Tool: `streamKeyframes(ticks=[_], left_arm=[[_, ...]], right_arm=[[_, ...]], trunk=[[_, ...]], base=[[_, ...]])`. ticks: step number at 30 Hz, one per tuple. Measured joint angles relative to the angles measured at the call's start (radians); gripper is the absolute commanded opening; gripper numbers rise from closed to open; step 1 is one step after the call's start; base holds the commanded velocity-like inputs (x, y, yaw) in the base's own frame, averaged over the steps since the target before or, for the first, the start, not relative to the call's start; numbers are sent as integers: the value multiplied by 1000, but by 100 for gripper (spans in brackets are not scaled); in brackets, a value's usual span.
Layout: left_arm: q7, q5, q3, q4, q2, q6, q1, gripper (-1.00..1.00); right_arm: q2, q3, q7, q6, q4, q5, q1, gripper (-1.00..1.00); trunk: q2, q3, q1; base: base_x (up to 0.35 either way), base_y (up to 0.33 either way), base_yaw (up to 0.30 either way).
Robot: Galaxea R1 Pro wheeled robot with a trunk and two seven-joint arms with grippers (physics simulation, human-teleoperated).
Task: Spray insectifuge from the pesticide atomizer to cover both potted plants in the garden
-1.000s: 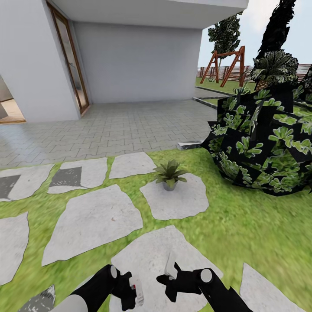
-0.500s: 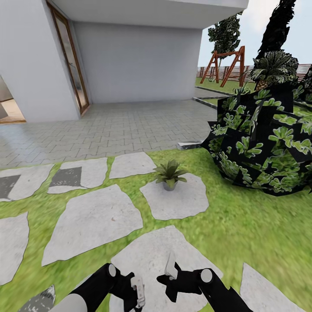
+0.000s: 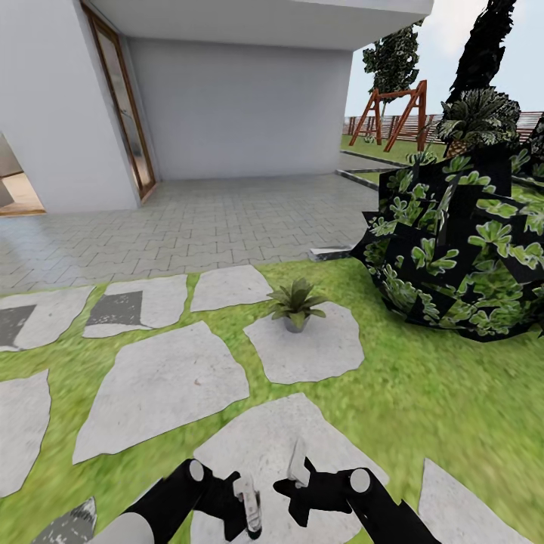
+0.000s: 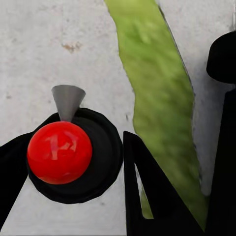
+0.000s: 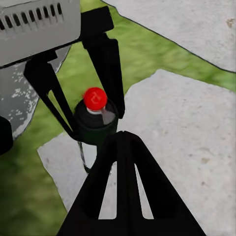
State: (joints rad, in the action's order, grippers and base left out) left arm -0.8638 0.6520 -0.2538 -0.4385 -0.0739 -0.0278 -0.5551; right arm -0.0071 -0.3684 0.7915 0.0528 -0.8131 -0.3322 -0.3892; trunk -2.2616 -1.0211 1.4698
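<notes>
Left wrist view shows the left gripper (image 4: 73, 162) clamped around the pesticide atomizer (image 4: 60, 152), its red cap and small grey nozzle between the black fingers, so the pick-up looks done. The spraying is, I'd judge, all ahead: one potted plant (image 3: 295, 302) stands on a stepping stone (image 3: 317, 353) well beyond the left gripper's tip, and I count only that one of two. The right gripper (image 3: 298, 468) hangs just beside the bottle; whether it is parted or closed I cannot tell.
</notes>
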Motion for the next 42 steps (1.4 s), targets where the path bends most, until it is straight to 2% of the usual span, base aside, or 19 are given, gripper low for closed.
streamKeyframes(ticks=[4, 10, 16, 24, 39, 42], left_arm=[[0, -25, -2, 6, -2, -13, 0, -100], [0, -30, -6, 9, -10, -17, 4, -100], [0, -32, -6, 9, -34, -17, 8, -100], [-1, -64, -4, 10, -35, -43, 8, -100], [-2, -70, -2, 9, -38, -54, 6, -100], [-3, -82, -2, 7, -38, -55, 6, -100]], right_arm=[[0, 0, 0, 0, 0, 0, 0, -100], [0, 0, 0, 0, 0, 0, 0, -100], [0, 0, 0, 0, 0, 0, 0, -100], [0, 0, 0, 0, 0, 0, 0, -100], [0, 0, 0, 0, 0, 0, 0, -100], [0, 0, 0, 0, 0, 0, 0, -100]], trunk=[[0, 0, 0], [0, 0, 0], [0, 0, 0], [0, 0, 0], [0, 0, 0], [0, 0, 0]], base=[[0, 0, 0], [0, 0, 0], [0, 0, 0], [0, 0, 0], [0, 0, 0], [0, 0, 0]])
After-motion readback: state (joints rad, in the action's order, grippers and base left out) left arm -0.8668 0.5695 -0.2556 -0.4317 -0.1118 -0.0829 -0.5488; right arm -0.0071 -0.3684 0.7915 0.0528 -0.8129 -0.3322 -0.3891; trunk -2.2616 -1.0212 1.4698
